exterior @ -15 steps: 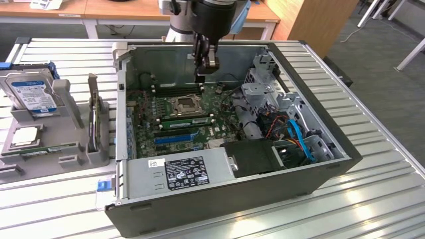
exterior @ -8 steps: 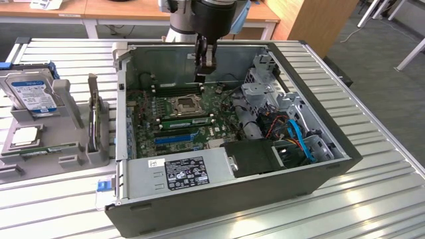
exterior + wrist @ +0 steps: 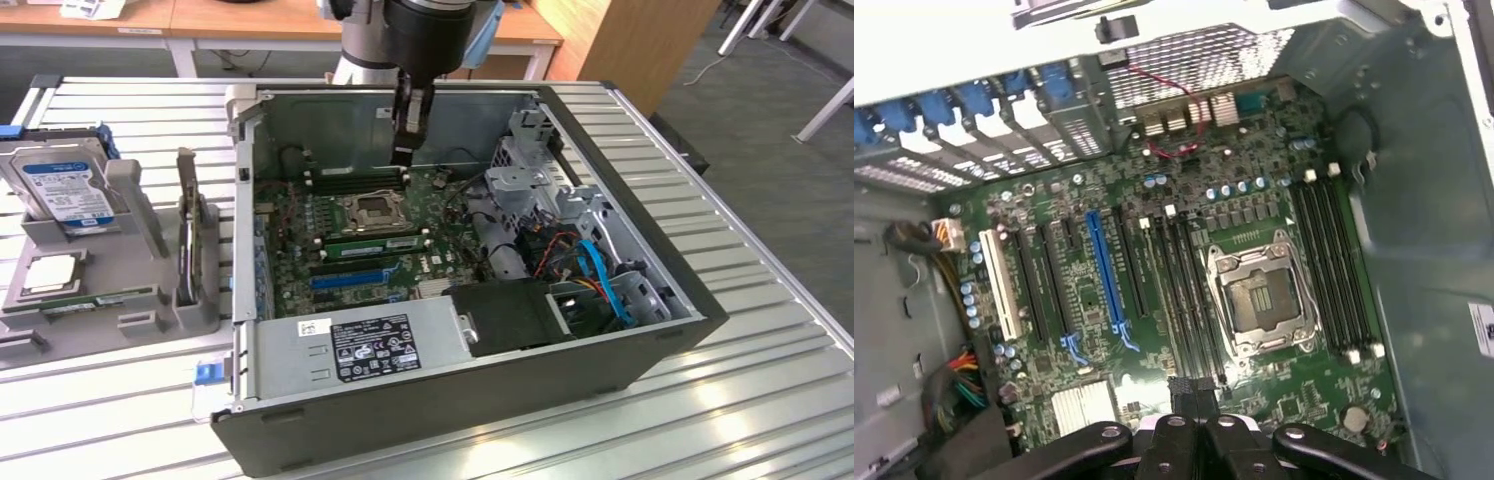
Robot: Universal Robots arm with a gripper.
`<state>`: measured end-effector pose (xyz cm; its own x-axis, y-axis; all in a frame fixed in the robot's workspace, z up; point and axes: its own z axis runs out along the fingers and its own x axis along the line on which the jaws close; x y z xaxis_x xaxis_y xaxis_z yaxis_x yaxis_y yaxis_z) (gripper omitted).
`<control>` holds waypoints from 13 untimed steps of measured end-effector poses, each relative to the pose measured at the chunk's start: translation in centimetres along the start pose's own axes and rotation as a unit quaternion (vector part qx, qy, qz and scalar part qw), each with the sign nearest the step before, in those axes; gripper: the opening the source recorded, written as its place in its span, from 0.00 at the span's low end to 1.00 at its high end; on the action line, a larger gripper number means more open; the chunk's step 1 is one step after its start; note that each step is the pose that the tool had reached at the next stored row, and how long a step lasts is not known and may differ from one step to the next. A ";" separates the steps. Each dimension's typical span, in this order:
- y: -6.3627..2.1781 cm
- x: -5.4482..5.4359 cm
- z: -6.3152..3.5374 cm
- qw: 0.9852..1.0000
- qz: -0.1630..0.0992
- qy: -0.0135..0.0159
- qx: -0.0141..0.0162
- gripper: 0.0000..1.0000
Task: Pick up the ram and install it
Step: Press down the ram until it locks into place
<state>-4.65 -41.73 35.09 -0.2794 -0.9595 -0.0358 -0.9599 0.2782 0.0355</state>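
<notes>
Ram (image 3: 374, 241) seems to be the long green stick standing in a black slot in the middle of the motherboard (image 3: 300, 225), just beside the empty processor socket (image 3: 372, 209). If so, the main job looks done, but I cannot tell if it is pushed all the way in. The gripper (image 3: 408, 150) hangs inside the computer case (image 3: 667, 290), near its far wall, above the slots there. Its jaws are closed, and I see no green stick in them. Another green stick (image 3: 94, 299) lies in the grey tray (image 3: 147, 325) outside the case, on the exterior view's left, so I am not fully sure which one is meant.

In the wrist view, the gripper (image 3: 1194, 425) is cut off at the edge, jaws together. A small dark bit (image 3: 1189, 386) sits at the fingertips; what it is stays unclear. Most of the slots here look dark.
</notes>
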 end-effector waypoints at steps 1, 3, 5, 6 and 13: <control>0.00 0.0 0.00 1.000 0.004 0.000 0.000 0.10; 0.00 0.0 0.00 1.000 0.005 0.000 0.000 0.10; 0.00 0.0 0.00 1.000 0.005 0.000 0.000 0.10; 0.00 0.0 0.00 1.000 0.005 0.000 0.000 0.10; 0.00 0.0 0.00 0.994 0.109 -0.004 0.004 0.10</control>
<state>-4.65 -41.73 35.09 -0.4812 -0.8759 -0.0358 -0.8765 0.4801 0.0355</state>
